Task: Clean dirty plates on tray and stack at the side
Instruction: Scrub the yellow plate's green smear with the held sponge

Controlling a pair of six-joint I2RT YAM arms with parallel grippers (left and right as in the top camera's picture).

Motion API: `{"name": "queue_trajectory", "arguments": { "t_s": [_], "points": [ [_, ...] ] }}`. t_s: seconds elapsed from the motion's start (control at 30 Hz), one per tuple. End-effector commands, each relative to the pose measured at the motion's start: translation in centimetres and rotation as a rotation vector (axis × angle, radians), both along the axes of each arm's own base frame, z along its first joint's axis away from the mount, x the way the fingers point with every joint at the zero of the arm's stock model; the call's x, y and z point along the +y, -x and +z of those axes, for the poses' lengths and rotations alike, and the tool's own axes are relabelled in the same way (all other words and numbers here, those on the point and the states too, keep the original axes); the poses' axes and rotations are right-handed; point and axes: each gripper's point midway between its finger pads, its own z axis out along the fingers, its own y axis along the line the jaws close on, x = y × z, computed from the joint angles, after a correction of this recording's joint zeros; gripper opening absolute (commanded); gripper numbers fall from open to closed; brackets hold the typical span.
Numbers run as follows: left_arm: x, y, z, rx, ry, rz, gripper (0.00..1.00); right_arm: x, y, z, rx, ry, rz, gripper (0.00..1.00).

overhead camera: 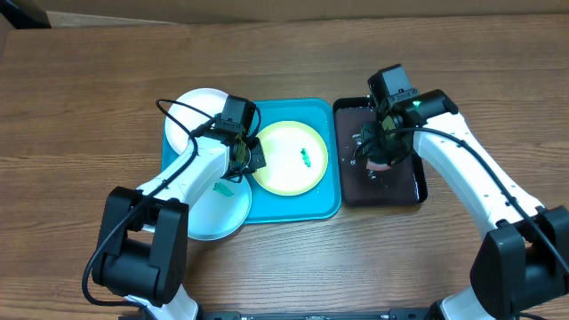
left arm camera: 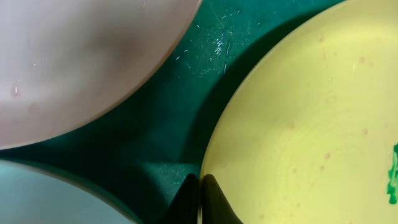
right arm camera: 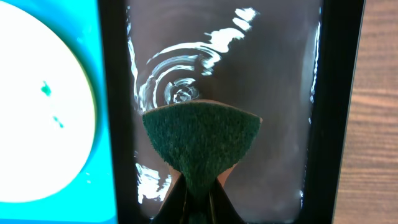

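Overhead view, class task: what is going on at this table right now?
Plate cleaning is under way. The right claw holds a green sponge over the wet black tray. The left claw is shut on the rim of the yellow-green plate, smeared teal, on the turquoise tray. A white plate and a light blue plate lie beside it.

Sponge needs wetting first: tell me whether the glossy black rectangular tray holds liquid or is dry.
Holds liquid: the glossy black rectangular tray shows concentric ripples glinting on its surface just past the green sponge.
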Motion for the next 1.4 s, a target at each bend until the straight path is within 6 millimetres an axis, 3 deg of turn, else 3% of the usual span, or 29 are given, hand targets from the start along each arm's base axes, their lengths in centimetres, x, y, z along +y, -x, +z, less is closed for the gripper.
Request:
{"name": "queue_trajectory", "arguments": {
  "t_s": [0.0,0.2,0.4,0.73,0.97,1.37],
  "points": [
    [-0.2,0.4,-0.8,0.020,-0.007,-0.013,0.04,1.9,-2.1,3.3,-0.096,-0.086,0.024,0.04],
    [-0.2,0.4,-0.8,0.020,-0.007,-0.013,0.04,6.8,-3.8,6.8,-0.182,-0.301,0.116,0.04],
    [-0.2,0.4,-0.8,0.020,-0.007,-0.013,0.04,10.5,-2.9,6.7,-0.212,-0.296,0.206,0.04],
    [-0.2,0.4,-0.8,0.020,-0.007,-0.013,0.04,12.2,-2.2,1.1,-0.231,0.038,0.257,0.04],
    [-0.2,0.5,-0.8,0.023,-0.008,-0.013,0.04,12.7,-3.1,-1.1,-0.302,0.223,0.265,0.04],
    [-0.1,0.5,-0.8,0.025,-0.009,-0.013,0.04,13.3,-2.3,-6.3,-0.185,0.228,0.269,0.04]
  ]
}}
